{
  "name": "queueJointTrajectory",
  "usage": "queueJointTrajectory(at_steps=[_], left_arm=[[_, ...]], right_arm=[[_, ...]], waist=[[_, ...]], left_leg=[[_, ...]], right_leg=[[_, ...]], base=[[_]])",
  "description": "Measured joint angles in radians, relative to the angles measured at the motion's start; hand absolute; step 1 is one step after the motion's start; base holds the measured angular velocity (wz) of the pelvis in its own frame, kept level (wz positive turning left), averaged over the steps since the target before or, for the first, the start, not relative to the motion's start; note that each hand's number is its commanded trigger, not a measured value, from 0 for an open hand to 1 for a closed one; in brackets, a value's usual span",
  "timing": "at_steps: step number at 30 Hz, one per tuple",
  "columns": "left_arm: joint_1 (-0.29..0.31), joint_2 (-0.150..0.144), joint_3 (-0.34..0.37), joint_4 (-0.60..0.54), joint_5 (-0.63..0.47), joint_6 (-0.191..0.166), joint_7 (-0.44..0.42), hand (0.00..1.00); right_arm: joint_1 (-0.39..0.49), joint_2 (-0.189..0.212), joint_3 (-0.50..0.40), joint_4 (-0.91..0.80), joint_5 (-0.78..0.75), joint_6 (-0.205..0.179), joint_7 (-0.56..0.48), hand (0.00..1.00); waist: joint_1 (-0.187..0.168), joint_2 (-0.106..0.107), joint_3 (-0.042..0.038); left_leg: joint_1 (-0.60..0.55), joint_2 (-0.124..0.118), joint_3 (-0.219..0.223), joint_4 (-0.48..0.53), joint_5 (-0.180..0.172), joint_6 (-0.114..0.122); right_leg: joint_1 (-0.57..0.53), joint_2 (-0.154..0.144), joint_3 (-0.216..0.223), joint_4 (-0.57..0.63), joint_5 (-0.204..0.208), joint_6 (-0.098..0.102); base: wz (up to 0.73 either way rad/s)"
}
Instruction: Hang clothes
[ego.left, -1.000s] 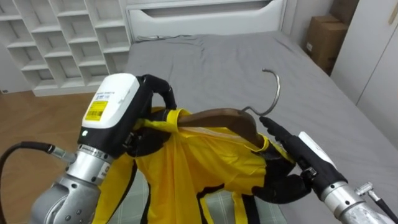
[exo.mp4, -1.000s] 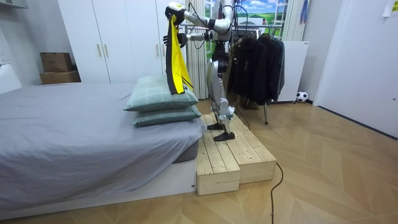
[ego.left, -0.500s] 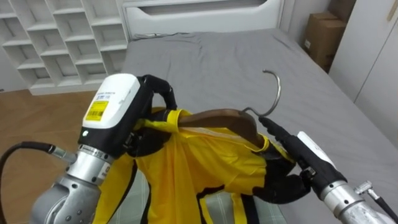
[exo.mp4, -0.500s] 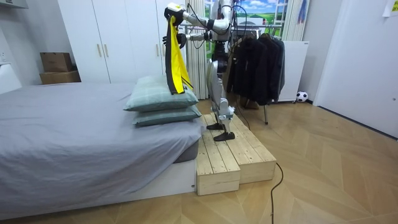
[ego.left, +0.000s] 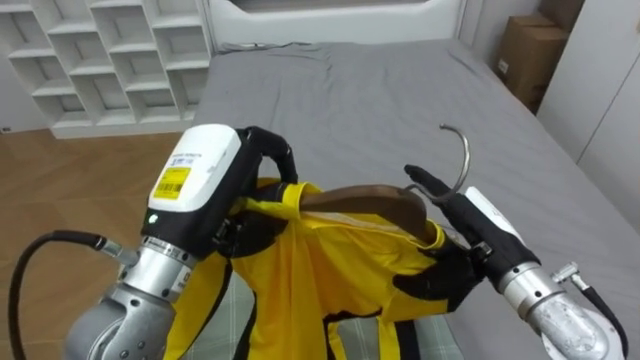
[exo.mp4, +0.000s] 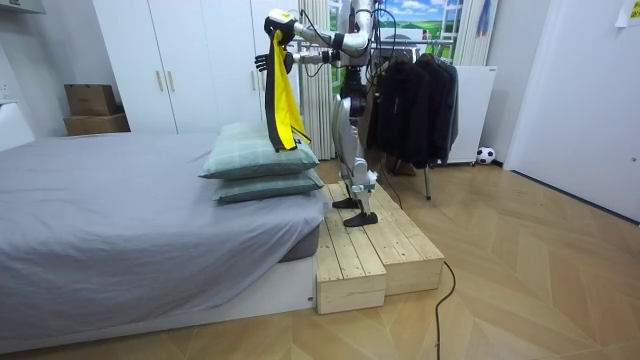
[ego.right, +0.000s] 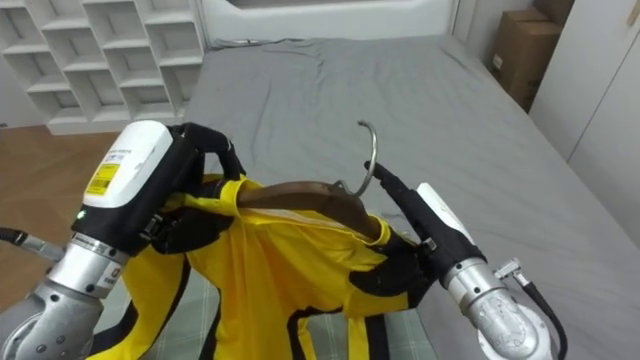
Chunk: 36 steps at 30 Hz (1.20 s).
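Holding the yellow garment (ego.left: 330, 265) draped on a brown hanger (ego.left: 365, 198) above the grey bed (ego.left: 350, 90), left hand (ego.left: 205, 185) clenched round the hanger's left end and cloth, right hand (ego.left: 465, 235) open, cradling its right end from below — 1 finger straight beside the metal hook (ego.left: 460, 150), me standing on a wooden platform (exo.mp4: 375, 245) by 2 stacked pillows (exo.mp4: 258, 160).

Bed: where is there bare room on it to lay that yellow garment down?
The bed is bare from the far white board to the pillows. It is crowded at the pillow end, where left hand and right hand hold the yellow garment on its hanger.
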Motion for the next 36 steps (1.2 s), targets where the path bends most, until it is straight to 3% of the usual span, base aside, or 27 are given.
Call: queueJointTrajectory(at_steps=[26, 36], left_arm=[[0.000, 0.003, -0.001, 0.000, 0.007, 0.005, -0.012, 1.00], [0.000, 0.010, -0.042, 0.000, 0.008, 0.054, -0.026, 1.00]], right_arm=[[-0.013, 0.017, 0.011, 0.046, -0.001, 0.000, 0.000, 0.00], [-0.021, 0.004, 0.056, 0.118, -0.106, 0.022, -0.012, 0.00]], waist=[[0.008, -0.006, 0.0032], [0.009, -0.008, 0.0039]], left_leg=[[-0.004, -0.002, -0.015, 0.005, 0.000, 0.000], [-0.007, -0.004, -0.027, 0.006, 0.000, 0.000]], right_leg=[[0.006, -0.002, -0.012, -0.004, 0.000, 0.000], [0.013, -0.003, -0.025, -0.016, 0.000, 0.001]], base=[[0.01], [0.04]])
